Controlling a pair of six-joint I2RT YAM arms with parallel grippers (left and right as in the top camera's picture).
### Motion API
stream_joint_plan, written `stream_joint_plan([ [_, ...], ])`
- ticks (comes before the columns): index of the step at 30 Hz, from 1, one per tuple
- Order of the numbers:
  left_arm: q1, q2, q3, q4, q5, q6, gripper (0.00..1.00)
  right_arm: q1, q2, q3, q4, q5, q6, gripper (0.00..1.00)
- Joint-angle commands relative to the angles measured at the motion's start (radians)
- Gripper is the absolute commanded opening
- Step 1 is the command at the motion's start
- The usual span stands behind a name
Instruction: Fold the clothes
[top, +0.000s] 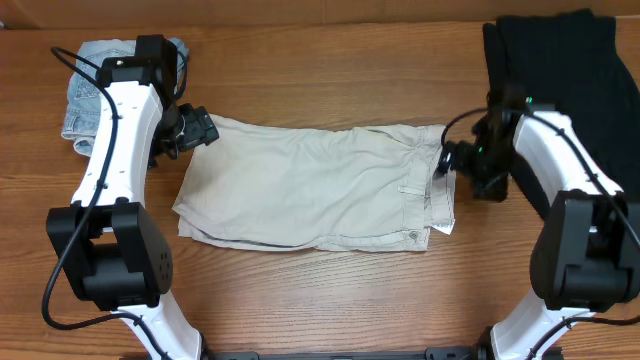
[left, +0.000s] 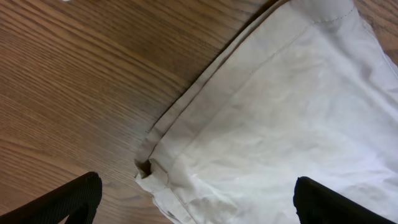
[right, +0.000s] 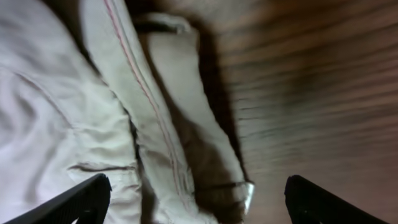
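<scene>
Overhead bright, even, sharp. Right wrist dim, motion-blurred; worktop (right: 311, 93) streaky right of cream shorts (right: 62, 130). Left wrist sharp.

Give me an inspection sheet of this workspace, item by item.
Surface: brown wooden table, grain visible.
Job's things: cream-beige cotton shorts flat mid-table; faded light-blue denim shorts at far left; large black garment at far right.
Clutter: nothing seen.
Grippers: left gripper open at the beige shorts' hem end; right gripper open at the waistband end; neither holds cloth.
Cables: black cables run along both arms.
Surroundings: nothing seen.
</scene>
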Motion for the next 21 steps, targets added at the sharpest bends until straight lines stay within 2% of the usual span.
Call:
stream_joint_plan([
  [1, -0.007, -0.003, 0.023, 0.0, -0.013, 0.021, 1.0, 0.0, 0.001, -0.076, 0.069, -0.131, -0.049, 0.94],
  [10, -0.007, -0.003, 0.023, 0.0, -0.012, 0.047, 1.0, 0.011, 0.015, -0.287, 0.352, -0.317, -0.042, 0.97],
  [15, -0.007, -0.003, 0.023, 0.005, -0.01, 0.046, 1.0, 0.049, 0.032, -0.356, 0.452, -0.39, -0.013, 0.91],
  [17, -0.007, -0.003, 0.023, 0.008, -0.008, 0.046, 1.0, 0.071, 0.032, -0.362, 0.476, -0.402, -0.009, 0.81],
  [19, -0.007, -0.003, 0.023, 0.008, -0.007, 0.046, 1.0, 0.09, 0.032, -0.362, 0.499, -0.427, -0.009, 0.49],
  [21, -0.007, -0.003, 0.023, 0.007, -0.001, 0.046, 1.0, 0.099, 0.032, -0.362, 0.523, -0.463, -0.007, 0.22],
])
